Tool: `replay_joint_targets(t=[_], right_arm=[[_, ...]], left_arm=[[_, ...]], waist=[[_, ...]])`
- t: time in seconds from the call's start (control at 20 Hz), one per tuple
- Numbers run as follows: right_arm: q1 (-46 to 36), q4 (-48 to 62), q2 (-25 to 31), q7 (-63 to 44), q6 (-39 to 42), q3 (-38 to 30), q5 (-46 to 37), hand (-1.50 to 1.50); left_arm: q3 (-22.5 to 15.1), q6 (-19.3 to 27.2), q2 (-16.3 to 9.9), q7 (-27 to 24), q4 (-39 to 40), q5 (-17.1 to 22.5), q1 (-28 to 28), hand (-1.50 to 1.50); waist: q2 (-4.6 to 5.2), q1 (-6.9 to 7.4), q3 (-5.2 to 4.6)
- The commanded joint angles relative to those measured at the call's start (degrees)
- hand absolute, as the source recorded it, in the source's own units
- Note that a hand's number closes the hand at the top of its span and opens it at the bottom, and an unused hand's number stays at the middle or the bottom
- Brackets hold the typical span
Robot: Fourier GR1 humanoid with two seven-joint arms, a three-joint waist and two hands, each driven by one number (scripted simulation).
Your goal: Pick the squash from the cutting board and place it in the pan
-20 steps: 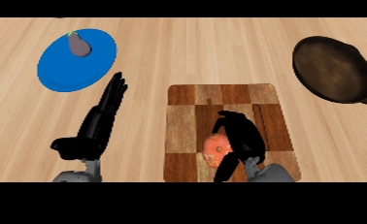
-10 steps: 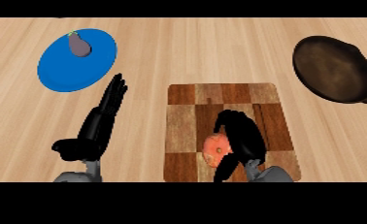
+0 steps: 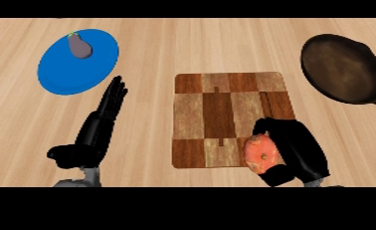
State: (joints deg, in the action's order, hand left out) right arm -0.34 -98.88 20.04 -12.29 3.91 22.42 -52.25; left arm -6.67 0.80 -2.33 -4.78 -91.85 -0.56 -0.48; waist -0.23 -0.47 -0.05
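Observation:
An orange squash (image 3: 260,154) is held in my right hand above the near right corner of the wooden cutting board (image 3: 220,109). My right hand (image 3: 297,149) is curled round the squash from its right side and hides part of it. The dark pan (image 3: 342,68) sits at the far right of the counter, well away from the hand, and holds nothing. My left hand (image 3: 99,124) rests open to the left of the board, fingers straight and pointing away from me.
A blue plate (image 3: 62,72) with a small purple eggplant (image 3: 79,48) on it lies at the far left. Bare wooden counter stretches between the board and the pan.
My right hand has closed in on the squash and carried it slightly right, toward the board's near right corner. The left hand has stayed where it was.

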Motion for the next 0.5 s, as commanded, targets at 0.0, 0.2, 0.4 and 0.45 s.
replay_joint_targets(t=[0.0, 0.2, 0.4, 0.45], right_arm=[[-0.6, -4.3, 5.2, 6.4, -2.4, -5.6, 1.2, 1.5], [2.2, -12.0, 5.6, 8.7, -5.0, -12.4, 7.7, 1.5], [3.2, -13.4, 3.9, 8.5, -5.1, -18.2, 12.9, 1.5], [4.4, -13.1, 4.3, 9.5, -4.5, -20.7, 16.4, 1.5]], left_arm=[[0.5, -0.1, -0.1, -1.5, 1.1, -0.3, -0.7, 0.0], [-0.5, 1.5, 1.7, -1.2, 1.3, -1.2, -0.6, 0.0], [-0.8, 0.5, 0.9, 3.9, -1.8, -0.5, -1.7, 0.0], [1.9, 0.3, 0.2, -0.5, 1.9, 0.1, -3.7, 0.0]], waist=[[0.16, 0.1, 0.05], [0.1, -0.21, 0.06], [0.16, 0.26, 0.07], [0.22, 0.03, 0.06]])
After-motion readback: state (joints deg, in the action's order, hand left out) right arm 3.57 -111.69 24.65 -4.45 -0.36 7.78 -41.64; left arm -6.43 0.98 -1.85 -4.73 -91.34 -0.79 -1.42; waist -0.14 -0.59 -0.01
